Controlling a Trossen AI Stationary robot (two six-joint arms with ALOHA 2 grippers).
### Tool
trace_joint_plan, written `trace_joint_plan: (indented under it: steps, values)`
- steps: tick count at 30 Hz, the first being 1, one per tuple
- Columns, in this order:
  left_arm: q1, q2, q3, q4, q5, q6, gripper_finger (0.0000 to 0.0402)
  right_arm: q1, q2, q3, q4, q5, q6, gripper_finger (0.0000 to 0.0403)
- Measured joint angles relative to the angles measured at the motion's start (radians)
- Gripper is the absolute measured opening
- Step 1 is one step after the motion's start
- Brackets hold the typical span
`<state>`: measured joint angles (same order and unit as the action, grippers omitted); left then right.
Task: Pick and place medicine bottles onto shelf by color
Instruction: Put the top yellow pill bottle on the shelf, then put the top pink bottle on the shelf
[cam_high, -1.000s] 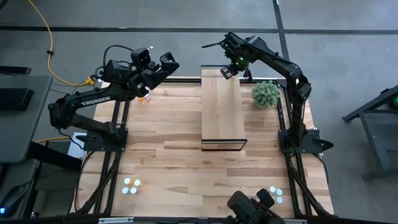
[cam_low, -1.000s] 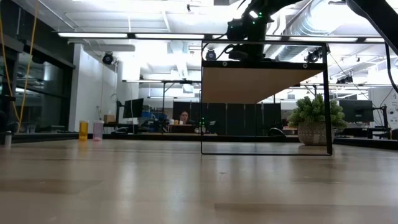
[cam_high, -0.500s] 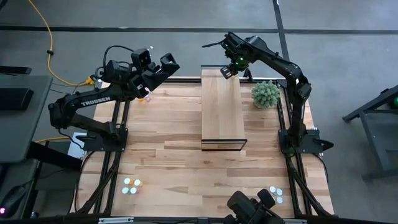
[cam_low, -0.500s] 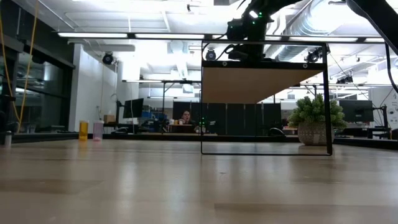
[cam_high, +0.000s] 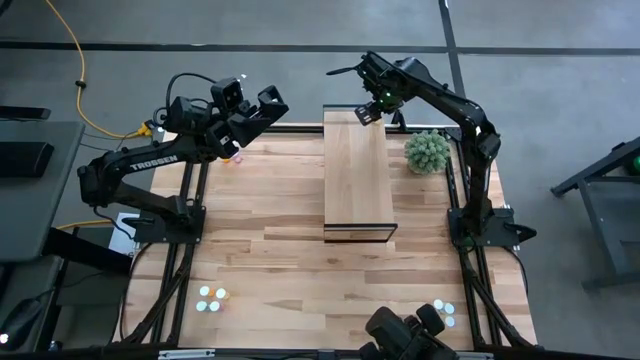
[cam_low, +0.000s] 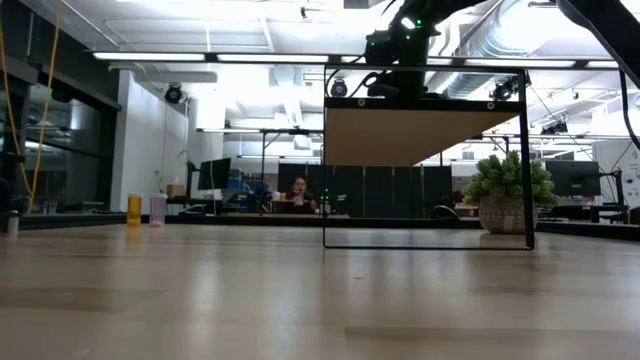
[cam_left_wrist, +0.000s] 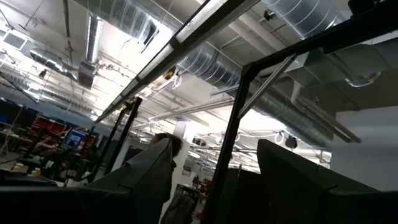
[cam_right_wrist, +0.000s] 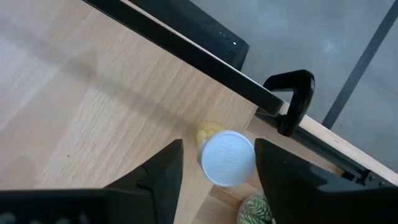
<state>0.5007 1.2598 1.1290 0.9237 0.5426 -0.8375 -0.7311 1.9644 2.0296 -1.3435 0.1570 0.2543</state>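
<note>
The shelf (cam_high: 357, 175) is a long pale board unit running from the table's middle to its far edge. A yellow medicine bottle with a white cap (cam_right_wrist: 227, 158) stands upright on the shelf top near its far right corner. My right gripper (cam_right_wrist: 219, 143) points down over it, open, one finger on either side of the cap. My left gripper (cam_high: 255, 105) is raised over the table's far left corner, pointing upward, open and empty. A yellow bottle (cam_low: 134, 209) and a pink one (cam_low: 158, 208) stand on the table at the far left.
A potted plant (cam_high: 428, 151) stands right of the shelf's far end. A black clamp (cam_right_wrist: 292, 99) sits on the table edge beyond the shelf. More bottles stand in clusters by the near edge, left (cam_high: 210, 298) and right (cam_high: 443, 311). Bare planks lie between.
</note>
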Motion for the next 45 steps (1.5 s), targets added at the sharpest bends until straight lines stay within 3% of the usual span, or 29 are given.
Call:
trace_joint_plan:
  steps: [12,25,30,37,41,45]
  values:
    - [0.000,0.000,0.000,0.000,0.005,-0.066,0.0227,-0.012,-0.018,0.000,0.003,-0.009,-0.075,0.0193]
    - [0.004,0.000,0.000,-0.015,0.006,-0.042,0.0227,0.024,-0.212,-0.052,-0.081,-0.068,-0.105,0.0193]
    - [0.004,0.000,0.001,-0.071,0.037,-0.042,0.0227,0.105,-0.465,-0.360,0.055,-0.090,-0.049,0.0193]
    - [-0.024,0.000,0.001,-0.369,0.107,0.074,0.0219,0.326,-0.965,-0.884,0.485,-0.277,0.206,0.0193]
    - [-0.089,-0.005,0.001,-0.624,-0.013,0.237,0.0203,0.445,-1.189,-1.085,0.840,-0.280,0.304,0.0193]
    - [-0.192,-0.042,0.001,-0.886,-0.304,0.394,0.0186,0.511,-1.324,-1.213,1.121,-0.278,0.303,0.0193]
